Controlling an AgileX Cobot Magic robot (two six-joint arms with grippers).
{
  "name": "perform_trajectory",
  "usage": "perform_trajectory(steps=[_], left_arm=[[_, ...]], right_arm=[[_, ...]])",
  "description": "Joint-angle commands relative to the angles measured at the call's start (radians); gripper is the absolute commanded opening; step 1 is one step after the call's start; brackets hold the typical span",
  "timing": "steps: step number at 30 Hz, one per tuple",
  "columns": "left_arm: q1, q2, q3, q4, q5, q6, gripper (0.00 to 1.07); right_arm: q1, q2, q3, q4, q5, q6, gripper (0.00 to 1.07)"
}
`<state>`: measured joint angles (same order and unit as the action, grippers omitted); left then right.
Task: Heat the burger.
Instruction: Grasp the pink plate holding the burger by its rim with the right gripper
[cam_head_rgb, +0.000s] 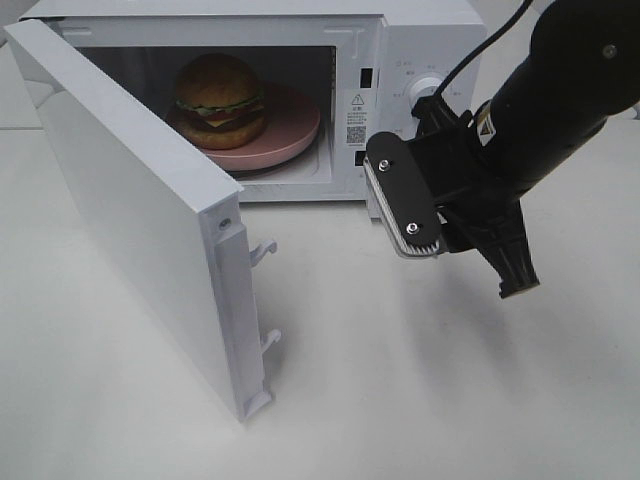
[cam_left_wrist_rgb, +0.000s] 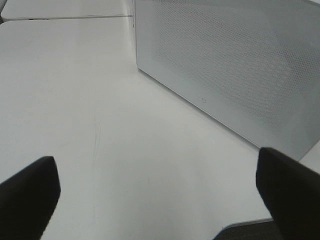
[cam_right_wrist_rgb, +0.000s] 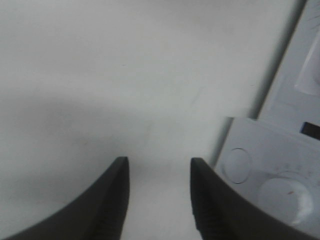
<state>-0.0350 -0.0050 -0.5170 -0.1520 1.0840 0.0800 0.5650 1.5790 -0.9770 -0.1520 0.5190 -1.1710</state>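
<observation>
- Table (cam_head_rgb: 400, 400): white, bare surface around the oven.
- Microwave (cam_head_rgb: 400, 50): at 12 o'clock in the high view, cavity facing 6.
- Door (cam_head_rgb: 130, 230): wide open, swung out toward 8 o'clock, latch hooks on its free edge.
- Right gripper (cam_right_wrist_rgb: 159, 170): at 3 o'clock, just in front of the control panel. Fingers partly apart, nothing between them.
- Left gripper (cam_left_wrist_rgb: 157, 162): not in the high view. Fingers spread as wide as they go, holding nothing, over bare table near a white dot-mesh panel, probably the door's outer face.
- Plate (cam_head_rgb: 290, 135): pink, flat, inside the cavity.
- Burger (cam_head_rgb: 220, 100): upright on the plate, toward its 9 o'clock side, fully inside.
- Knob (cam_head_rgb: 428, 88): on the panel, close to the right gripper.
- Judgement: loading looks done. The door needs shutting, then the knob turning.
- Tip: push the door's outer face near the free edge, sweeping toward 12 until the hooks latch. Keep the right gripper clear of the swing. Afterwards, centre the fingers on the knob before pinching.
</observation>
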Motion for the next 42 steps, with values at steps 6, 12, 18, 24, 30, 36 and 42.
perform_trajectory(steps=[6, 12, 18, 24, 30, 36, 42], left_arm=[[0.0, -0.005, 0.0, 0.0, -0.013, -0.004, 1.0], [0.0, -0.005, 0.0, 0.0, -0.013, -0.004, 1.0], [0.0, -0.005, 0.0, 0.0, -0.013, -0.004, 1.0], [0.0, -0.005, 0.0, 0.0, -0.013, -0.004, 1.0], [0.0, -0.005, 0.0, 0.001, -0.013, -0.004, 1.0], [0.0, -0.005, 0.0, 0.0, -0.013, -0.004, 1.0], [0.0, -0.005, 0.0, 0.0, -0.013, -0.004, 1.0]], right_arm=[[-0.007, 0.028, -0.006, -0.023, -0.126, -0.008, 0.89], [-0.003, 0.094, -0.057, -0.021, -0.172, -0.007, 0.89], [-0.003, 0.158, -0.142, -0.021, -0.192, -0.001, 0.88], [-0.003, 0.203, -0.19, -0.021, -0.218, 0.006, 0.87], [0.005, 0.242, -0.23, -0.02, -0.264, 0.019, 0.87], [0.023, 0.264, -0.256, -0.023, -0.289, 0.062, 0.87], [0.044, 0.309, -0.3, -0.022, -0.297, 0.121, 0.87]])
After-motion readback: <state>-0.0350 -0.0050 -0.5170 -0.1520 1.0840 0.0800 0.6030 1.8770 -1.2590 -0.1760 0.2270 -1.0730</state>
